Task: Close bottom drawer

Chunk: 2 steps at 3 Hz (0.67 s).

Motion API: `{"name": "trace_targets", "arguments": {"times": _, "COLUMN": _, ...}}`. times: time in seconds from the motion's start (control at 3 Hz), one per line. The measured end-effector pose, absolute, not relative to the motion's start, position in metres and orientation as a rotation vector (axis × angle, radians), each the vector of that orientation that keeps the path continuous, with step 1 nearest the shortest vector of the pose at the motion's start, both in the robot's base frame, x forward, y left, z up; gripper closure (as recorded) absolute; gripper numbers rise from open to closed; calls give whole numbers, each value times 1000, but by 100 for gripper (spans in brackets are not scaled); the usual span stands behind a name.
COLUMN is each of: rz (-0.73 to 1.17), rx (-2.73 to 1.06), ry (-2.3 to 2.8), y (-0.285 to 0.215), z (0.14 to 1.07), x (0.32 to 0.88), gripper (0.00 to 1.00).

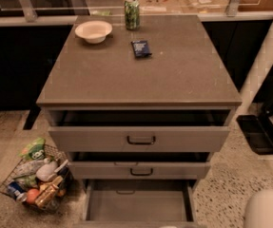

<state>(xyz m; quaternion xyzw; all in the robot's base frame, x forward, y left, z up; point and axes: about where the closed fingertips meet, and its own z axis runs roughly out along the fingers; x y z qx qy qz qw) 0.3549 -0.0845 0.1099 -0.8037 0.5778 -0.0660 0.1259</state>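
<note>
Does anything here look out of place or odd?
The top drawer and middle drawer stand ajar; the bottom drawer juts out farthest, showing its grey inside. A basket of groceries sits on the floor at left. The pincer is out of view.

A pale, rounded segment of the robot's arm (265,210) occupies the lower right corner, cut off by the bottom and right edges. The gripper lies outside the camera view, so its pose cannot be told.
</note>
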Motion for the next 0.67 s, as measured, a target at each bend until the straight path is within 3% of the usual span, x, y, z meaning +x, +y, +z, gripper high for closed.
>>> {"name": "trace_targets", "arguments": {"times": 0.67, "rz": -255, "rx": -2329, "ry": 1695, "y": -92, "z": 109, "x": 381, "gripper": 100}}
